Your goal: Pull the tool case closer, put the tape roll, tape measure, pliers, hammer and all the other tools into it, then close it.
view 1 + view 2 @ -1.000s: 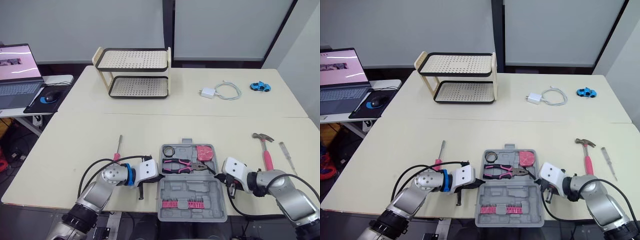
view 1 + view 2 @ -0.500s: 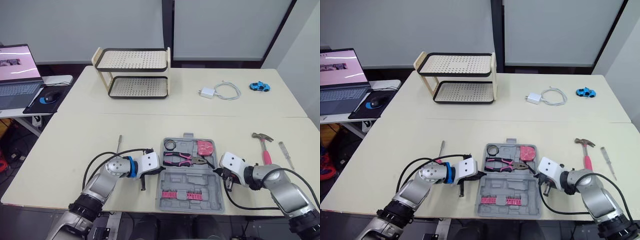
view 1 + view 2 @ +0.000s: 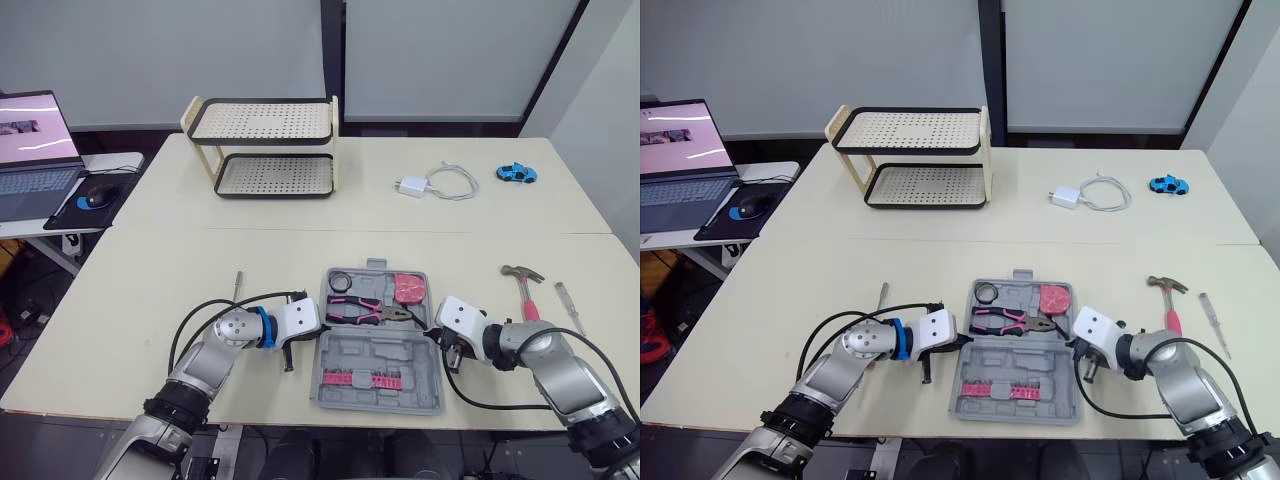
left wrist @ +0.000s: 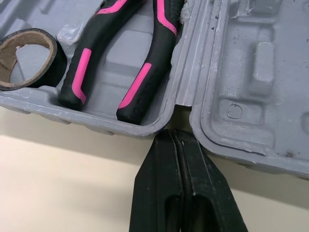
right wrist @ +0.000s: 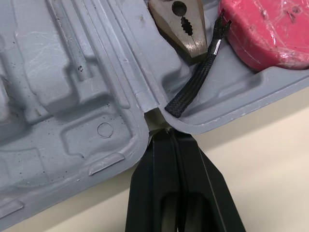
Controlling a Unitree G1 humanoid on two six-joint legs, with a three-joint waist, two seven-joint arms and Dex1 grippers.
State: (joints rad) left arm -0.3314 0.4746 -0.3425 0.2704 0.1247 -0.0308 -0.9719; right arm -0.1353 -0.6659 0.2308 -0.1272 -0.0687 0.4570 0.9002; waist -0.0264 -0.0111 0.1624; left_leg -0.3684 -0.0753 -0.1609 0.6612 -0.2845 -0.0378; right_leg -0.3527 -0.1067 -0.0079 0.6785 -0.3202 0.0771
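Fingers of the left gripper (image 4: 175,137) are pressed together, their tips touching the hinge notch at the 9 o'clock edge of the open tool case (image 3: 385,352). The right gripper (image 5: 170,135), likewise closed, meets the notch at 3 o'clock. In the far half lie the tape roll (image 3: 338,282), pliers (image 3: 362,311) and tape measure (image 3: 407,289). The hammer (image 3: 526,293) lies on the table at 3 o'clock from the case, with a screwdriver (image 3: 569,305) just beyond and a second screwdriver (image 3: 238,287) at 10 o'clock.
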